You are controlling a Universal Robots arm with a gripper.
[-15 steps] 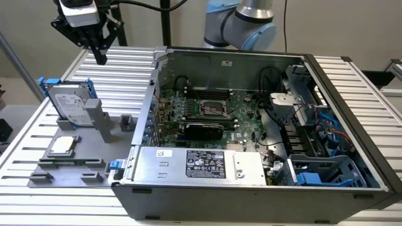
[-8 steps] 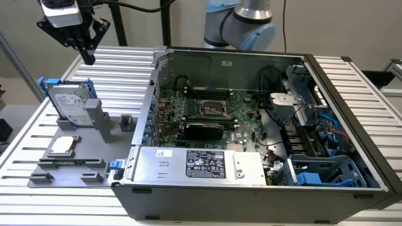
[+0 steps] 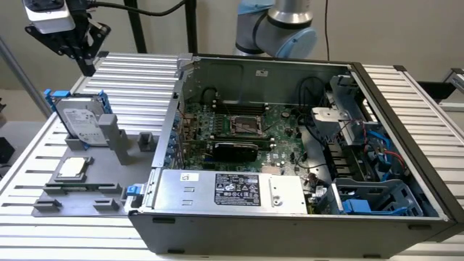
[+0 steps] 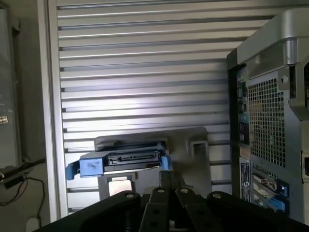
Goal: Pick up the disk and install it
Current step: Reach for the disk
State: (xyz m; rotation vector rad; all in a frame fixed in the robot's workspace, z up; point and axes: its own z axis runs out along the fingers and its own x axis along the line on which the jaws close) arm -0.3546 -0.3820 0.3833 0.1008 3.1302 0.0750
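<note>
Arm's up high, my end effector (image 3: 88,66) pointing straight down, fingers pinched together on nothing; the disk (image 3: 82,123) sits at its 6 o'clock, down on the surface (image 3: 138,70).

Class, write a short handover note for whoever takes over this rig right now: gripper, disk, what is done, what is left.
Gripper: raised above the slatted table at the exterior view's left, holding nothing, apart from the disk.
Disk: in its blue frame, standing upright in the grey stand, beside the open computer case.
Done: nothing shows as done; the disk is not picked up.
Left: the pick-up and the install.
</note>
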